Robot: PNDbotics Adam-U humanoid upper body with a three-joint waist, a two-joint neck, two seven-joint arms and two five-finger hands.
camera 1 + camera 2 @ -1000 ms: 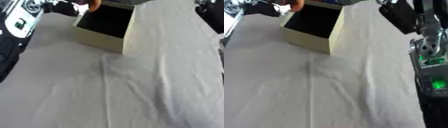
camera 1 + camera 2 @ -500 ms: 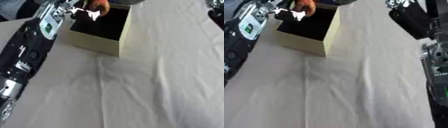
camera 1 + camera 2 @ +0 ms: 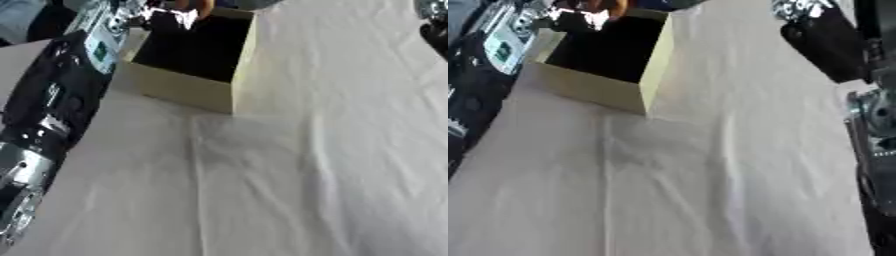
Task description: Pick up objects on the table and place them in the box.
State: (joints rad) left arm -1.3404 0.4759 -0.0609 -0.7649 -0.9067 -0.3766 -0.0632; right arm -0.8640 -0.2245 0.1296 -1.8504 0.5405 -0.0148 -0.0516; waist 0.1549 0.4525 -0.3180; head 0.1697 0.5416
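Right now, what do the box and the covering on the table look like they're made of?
The box looks like cardboard or thin board: pale cream, matte walls with crisp straight edges and a dark inside. It could be painted wood; the look leaves that open. The table covering looks like woven cloth, off-white and matte, with soft creases and folds running across it.

One box (image 3: 188, 92), cream outside and dark inside, in upper left of the frame. One orange thing (image 3: 614, 7) at top edge above it. One white cloth (image 3: 289, 190) over one table.
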